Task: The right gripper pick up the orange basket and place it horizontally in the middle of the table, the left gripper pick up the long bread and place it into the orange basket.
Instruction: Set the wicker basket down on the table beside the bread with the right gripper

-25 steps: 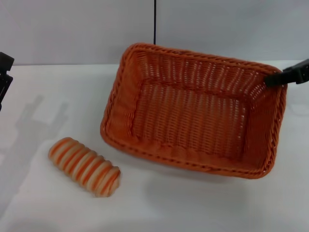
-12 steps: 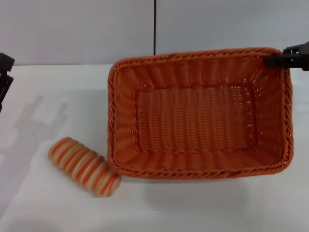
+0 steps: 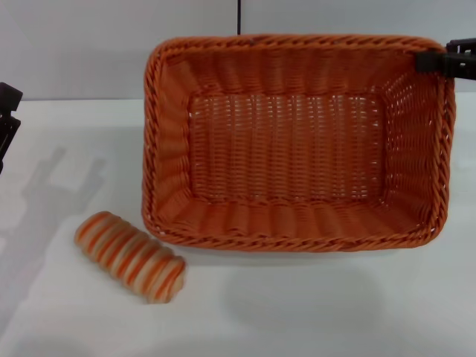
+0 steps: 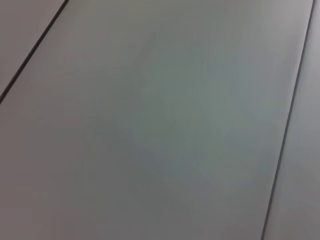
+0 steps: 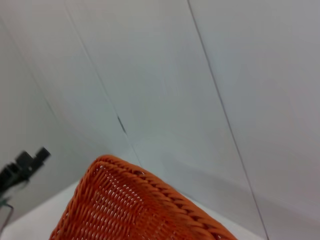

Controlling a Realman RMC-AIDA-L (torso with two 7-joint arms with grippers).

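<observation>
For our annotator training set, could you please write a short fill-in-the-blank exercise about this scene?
1. The right gripper grips the rectangular orange woven wicker basket at its far ____ corner.
2. The striped cream-tan oblong toy long bread lies on the white table, ____ the basket.
3. The left gripper holds ____.

Missing words: right; outside; nothing

Pale grey panelled wall (image 3: 111,44) with dark vertical seam (image 3: 239,16) behind.
</observation>
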